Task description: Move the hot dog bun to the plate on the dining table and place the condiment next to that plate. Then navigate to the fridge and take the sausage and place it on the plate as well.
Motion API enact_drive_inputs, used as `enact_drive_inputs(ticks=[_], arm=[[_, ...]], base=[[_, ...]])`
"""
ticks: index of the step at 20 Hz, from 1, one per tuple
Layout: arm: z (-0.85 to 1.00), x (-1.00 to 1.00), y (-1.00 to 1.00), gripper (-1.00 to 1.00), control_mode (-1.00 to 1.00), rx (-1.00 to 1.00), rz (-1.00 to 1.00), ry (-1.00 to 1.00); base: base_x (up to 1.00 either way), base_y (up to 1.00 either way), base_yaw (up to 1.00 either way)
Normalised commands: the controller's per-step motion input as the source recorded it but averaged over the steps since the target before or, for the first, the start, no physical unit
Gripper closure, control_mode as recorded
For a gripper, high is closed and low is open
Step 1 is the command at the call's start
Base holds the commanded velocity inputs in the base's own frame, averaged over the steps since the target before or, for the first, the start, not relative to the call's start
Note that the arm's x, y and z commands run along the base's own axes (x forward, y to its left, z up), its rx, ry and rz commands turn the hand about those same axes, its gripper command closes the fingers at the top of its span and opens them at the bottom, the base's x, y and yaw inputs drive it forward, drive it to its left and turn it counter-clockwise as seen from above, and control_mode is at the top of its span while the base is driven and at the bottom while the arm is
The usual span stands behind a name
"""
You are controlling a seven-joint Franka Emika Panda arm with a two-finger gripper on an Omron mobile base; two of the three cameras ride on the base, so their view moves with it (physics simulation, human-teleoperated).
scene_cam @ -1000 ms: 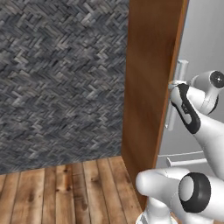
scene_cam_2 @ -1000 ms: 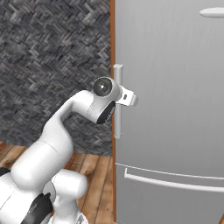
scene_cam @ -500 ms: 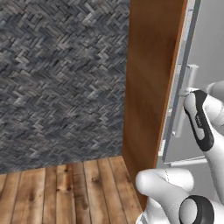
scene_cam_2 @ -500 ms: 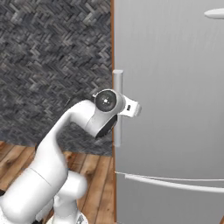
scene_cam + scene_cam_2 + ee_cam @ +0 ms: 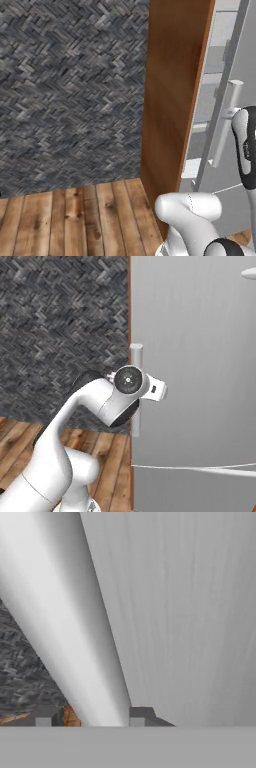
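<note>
The grey fridge door (image 5: 200, 381) stands in front of me with its vertical bar handle (image 5: 135, 356) at the left edge. In the hand view the handle (image 5: 75, 637) runs between my two fingertips (image 5: 140, 716), and my gripper (image 5: 90, 717) is shut on it. From the left base view the handle (image 5: 225, 125) stands just left of my dark forearm (image 5: 246, 145). A narrow strip between the door and the wooden panel suggests the door is slightly ajar. The sausage, hot dog bun, condiment and plate are out of view.
A tall wooden side panel (image 5: 175, 100) flanks the fridge on its left. A dark woven-pattern wall (image 5: 70, 95) lies further left, above a wooden plank floor (image 5: 85, 215). A lower drawer seam (image 5: 200, 468) crosses the fridge front.
My wrist has moved with the handle and shifted a little right. In the left base view the handle has drifted right, away from the wooden panel.
</note>
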Motion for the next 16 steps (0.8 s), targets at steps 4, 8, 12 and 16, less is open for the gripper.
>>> enact_drive_inputs(ticks=[4, 8, 12, 16], arm=[[0.14, -0.6, -0.65, -1.0, -1.0, 0.0, 0.0, 0.0], [0.06, -0.8, -0.22, -1.0, -1.0, -0.06, 0.0, 0.0], [0.05, -0.81, 0.74, -1.0, -1.0, -0.45, 0.0, -0.01], [0.48, -0.56, 0.98, -1.0, -1.0, -0.62, 0.0, -0.01]], base=[[0.0, 0.0, 0.0], [0.0, 0.0, 0.0], [0.0, 0.0, 0.0], [0.0, 0.0, 0.0]])
